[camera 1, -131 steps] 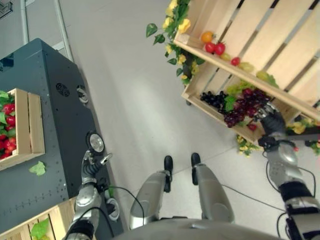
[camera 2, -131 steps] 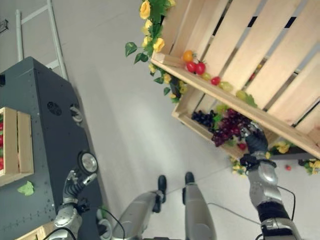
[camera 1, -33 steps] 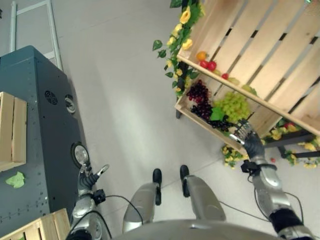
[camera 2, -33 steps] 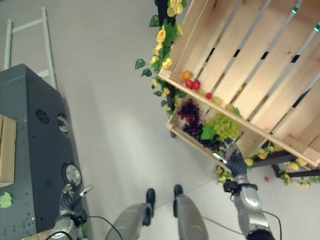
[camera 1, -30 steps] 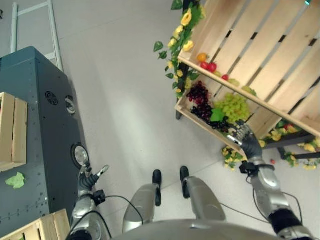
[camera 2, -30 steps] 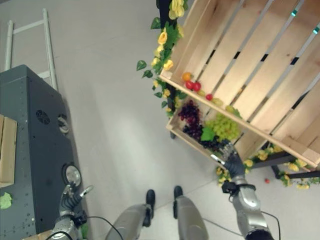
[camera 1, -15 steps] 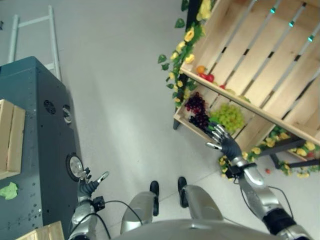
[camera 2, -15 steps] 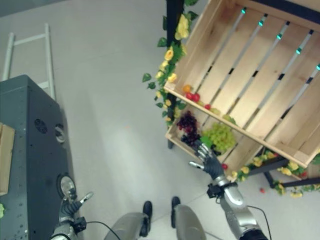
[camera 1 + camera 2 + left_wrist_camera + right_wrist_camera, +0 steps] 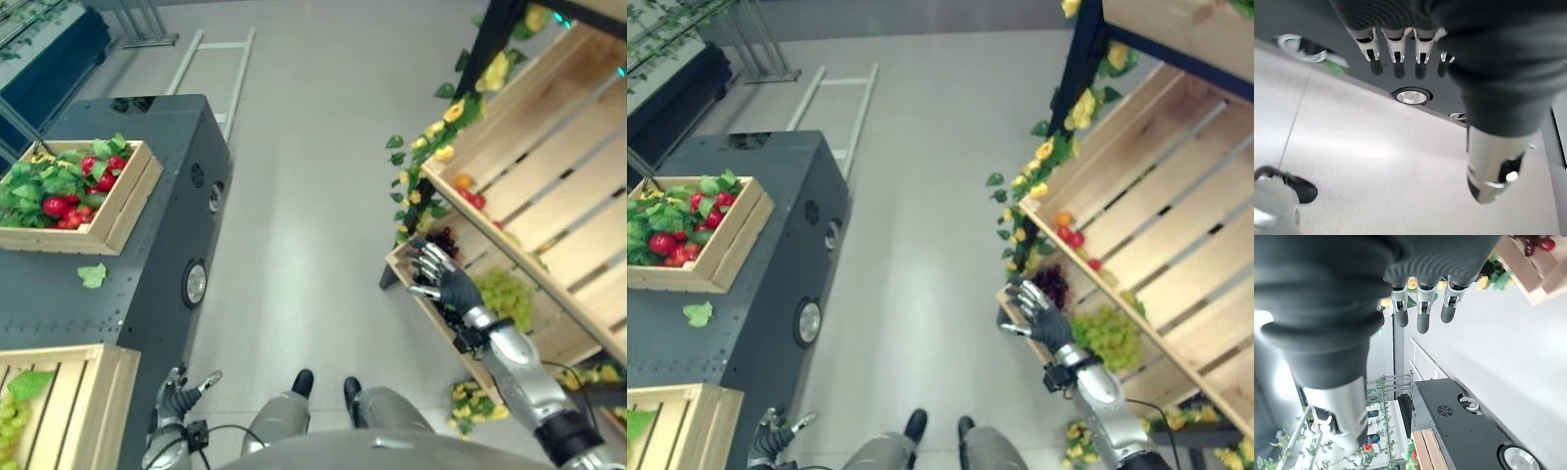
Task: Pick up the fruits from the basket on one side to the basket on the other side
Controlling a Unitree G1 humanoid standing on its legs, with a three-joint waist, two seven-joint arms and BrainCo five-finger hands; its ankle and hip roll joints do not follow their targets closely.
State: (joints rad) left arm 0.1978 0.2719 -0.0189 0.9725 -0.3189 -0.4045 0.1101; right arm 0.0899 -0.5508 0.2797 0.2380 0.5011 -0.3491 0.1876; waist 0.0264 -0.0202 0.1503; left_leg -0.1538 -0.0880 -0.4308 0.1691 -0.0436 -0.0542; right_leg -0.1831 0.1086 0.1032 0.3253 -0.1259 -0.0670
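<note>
Empty, fingers spread, the right hand (image 9: 446, 284) hovers by the dark grapes (image 9: 1050, 285), a soft, loose bunch probably best cupped near the stem.

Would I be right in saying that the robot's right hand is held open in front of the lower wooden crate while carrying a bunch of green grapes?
Not quite. The right hand is open in front of the lower wooden crate, but it carries nothing: the left eye view shows its fingers spread and empty. The green grapes lie in the crate beside the dark grapes.
</note>
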